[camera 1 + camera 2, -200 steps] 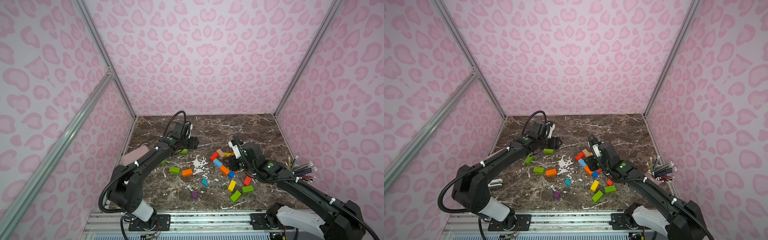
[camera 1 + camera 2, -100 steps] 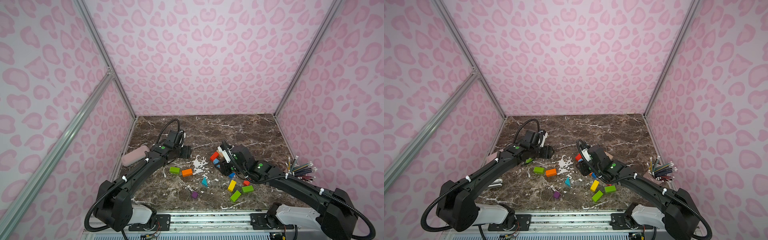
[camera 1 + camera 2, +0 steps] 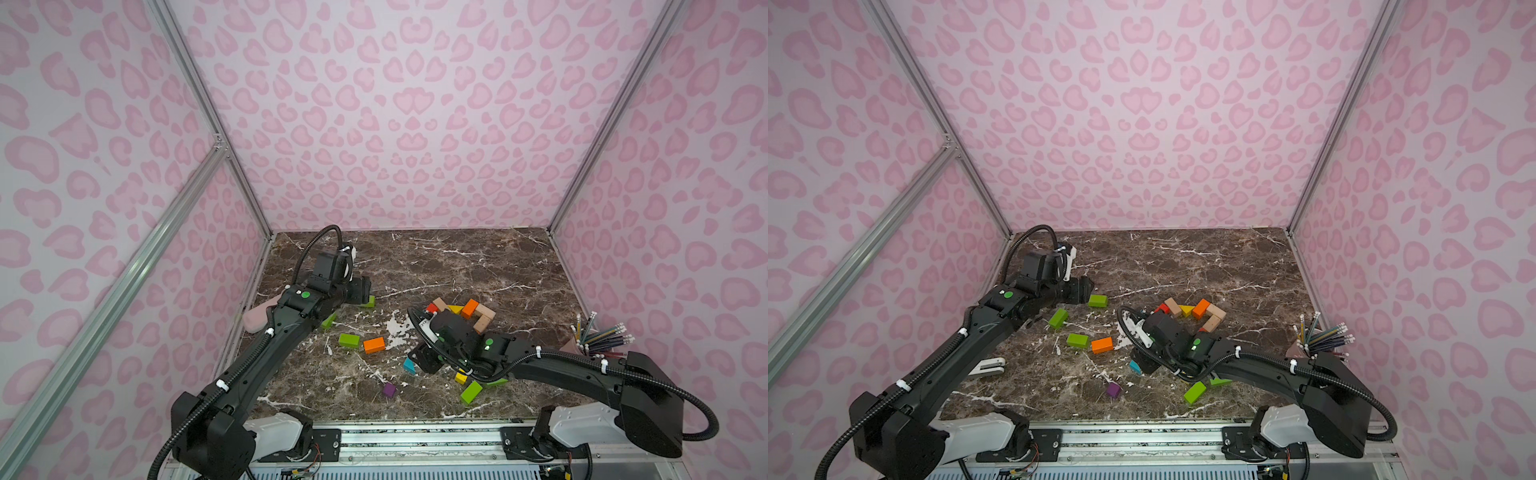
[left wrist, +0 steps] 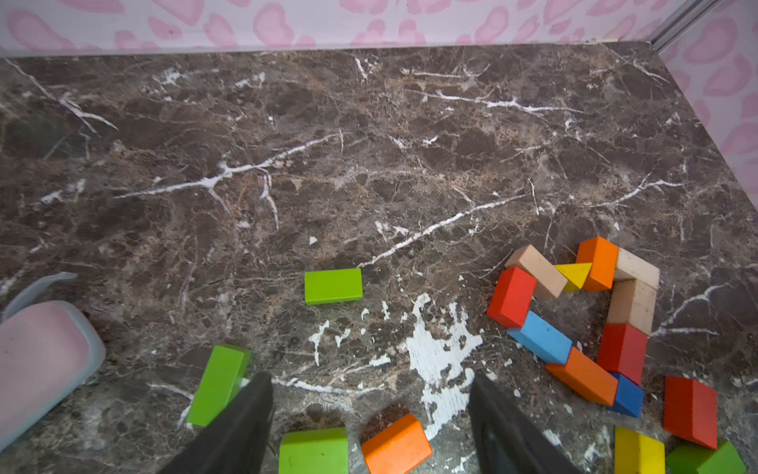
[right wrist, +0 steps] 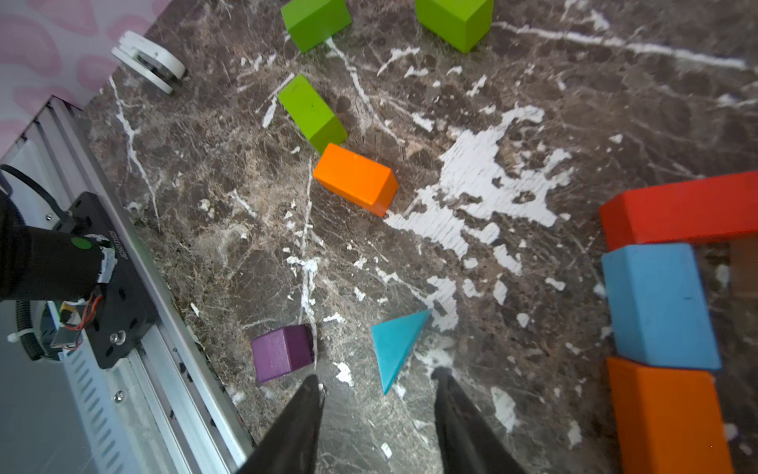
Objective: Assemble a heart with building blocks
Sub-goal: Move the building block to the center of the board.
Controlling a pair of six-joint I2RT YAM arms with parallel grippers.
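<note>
Both arms have pulled back over the last second: the right gripper (image 5: 377,375) has left the block outline and come toward the near edge, and the left gripper (image 4: 369,376) has drawn away to the left.

Nearest on the brown marble tabletop (image 3: 457,257) lie one purple cube (image 3: 1113,390) and one lime brick (image 3: 1195,392). By the lime brick are a darker green piece (image 3: 1219,380), half hidden under the right arm, one yellow block (image 3: 460,377) and one loose red brick (image 4: 691,410).

Just beyond, the right gripper hovers over the single teal wedge (image 5: 396,344), its jaws moderately apart with nothing between them.

Left of that, one orange brick (image 3: 1102,345) sits just beside the first of three green bricks (image 3: 1077,340). The second (image 3: 1058,318) and third (image 3: 1098,300) lie farther back. The left gripper hangs by the third, jaws wide and holding nothing.

Farthest, right of centre, is the outline (image 4: 582,381), a closed, roughly heart-shaped loop of ten painted wooden pieces laid end to end. It has three plain wood, two red, two orange, two blue and one yellow wedge.
</note>
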